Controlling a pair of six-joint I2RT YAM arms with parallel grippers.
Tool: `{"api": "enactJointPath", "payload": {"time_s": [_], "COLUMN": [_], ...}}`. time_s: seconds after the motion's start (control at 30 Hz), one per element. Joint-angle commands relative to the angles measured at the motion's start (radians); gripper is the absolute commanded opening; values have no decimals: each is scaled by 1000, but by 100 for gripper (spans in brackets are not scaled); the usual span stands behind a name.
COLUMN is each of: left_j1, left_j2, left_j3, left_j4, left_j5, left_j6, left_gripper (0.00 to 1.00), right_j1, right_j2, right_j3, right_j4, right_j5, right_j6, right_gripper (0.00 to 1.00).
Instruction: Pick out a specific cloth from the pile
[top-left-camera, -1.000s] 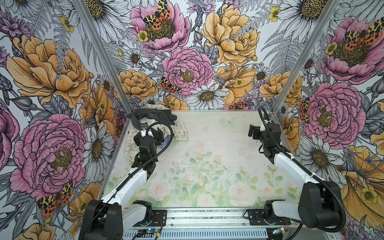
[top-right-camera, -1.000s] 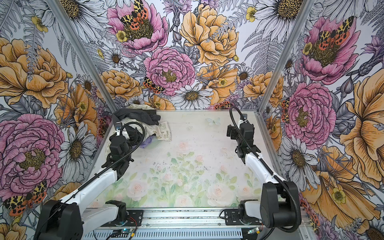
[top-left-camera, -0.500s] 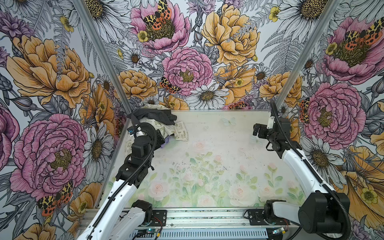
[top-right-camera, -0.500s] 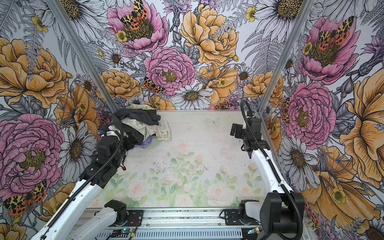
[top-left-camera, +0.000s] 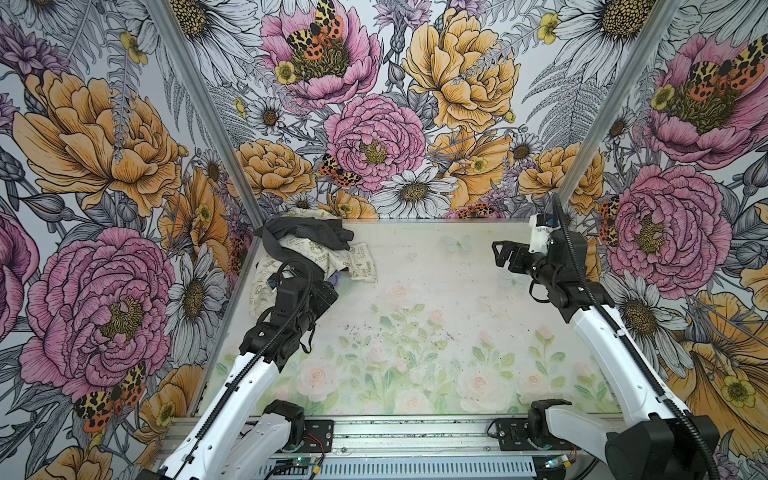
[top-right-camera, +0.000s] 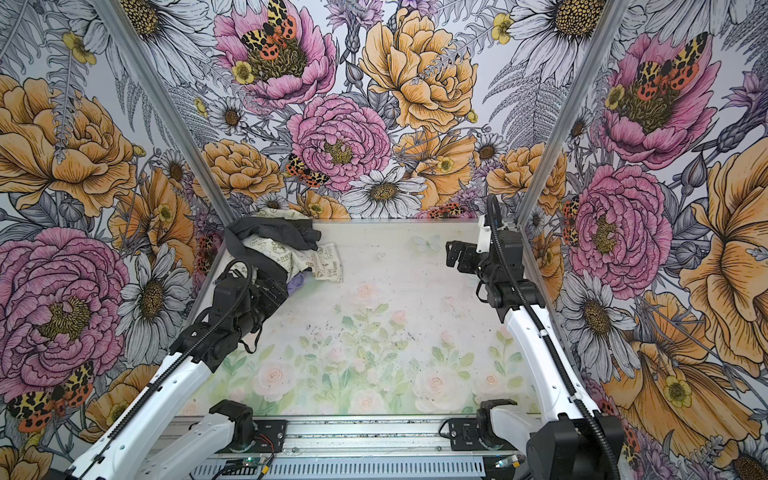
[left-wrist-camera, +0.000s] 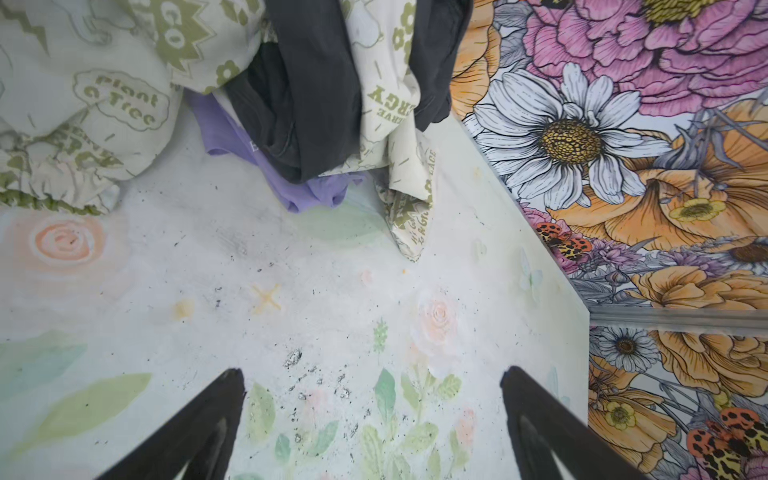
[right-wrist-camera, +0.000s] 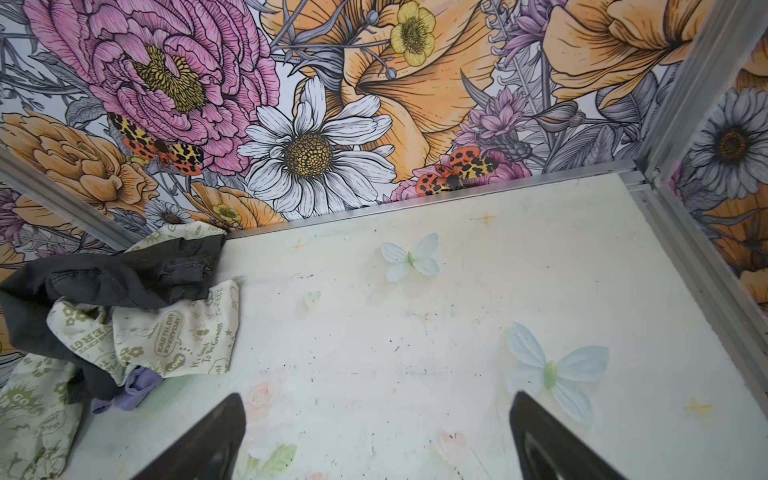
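I'm on the approach: nothing is picked yet. My left gripper (left-wrist-camera: 372, 370) hangs over bare table (left-wrist-camera: 332, 270) just short of the pile (top-left-camera: 307, 245), its jaws spread wide and empty. The right gripper (right-wrist-camera: 379, 394) is also wide open and empty, well apart on the far side.

The cloth (left-wrist-camera: 316, 195) sits at the bottom of the pile in the far left corner, pinned under the grey garment (left-wrist-camera: 316, 104) and beside the cream cloth (left-wrist-camera: 104, 83).

Only a crumpled lavender lobe shows, poking out toward the open table and my left gripper. That exposed strip runs roughly along the pile's front edge; the whole garment's long axis I can't tell, since it is bunched and buried.

Next I'd judge: drop onto that lobe alone, pinch, and pull outward without snagging grey.
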Motion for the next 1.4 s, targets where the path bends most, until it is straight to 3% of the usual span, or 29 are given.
{"api": "enactJointPath", "payload": {"time_s": [0.0,0.2,0.33,0.53,1.37], "left_j1": [55,181,257,256,270], "left_j2": [18,118,218,353,667], "left_j3": [-63,-116,-125,-81,38], "left_j4": [129,273,386,444,521], "left_j5": [73,184,263,300,307], "left_j6": [-103,-92,-89,-36,-23], "left_gripper": [95,89,74,61,42], "right_j1": [18,32,39,48,47], "right_j2": [-24,-30,-24,-23,12], "right_j3": [18,4,-8,-23,-1], "right_j4": [-10,-9,-7,-8,-7], "right_j5": [-30,-23,-30,-31,-38], "right_j6": [49,77,86,97,88], "right_gripper": [99,99,99,99,99]}}
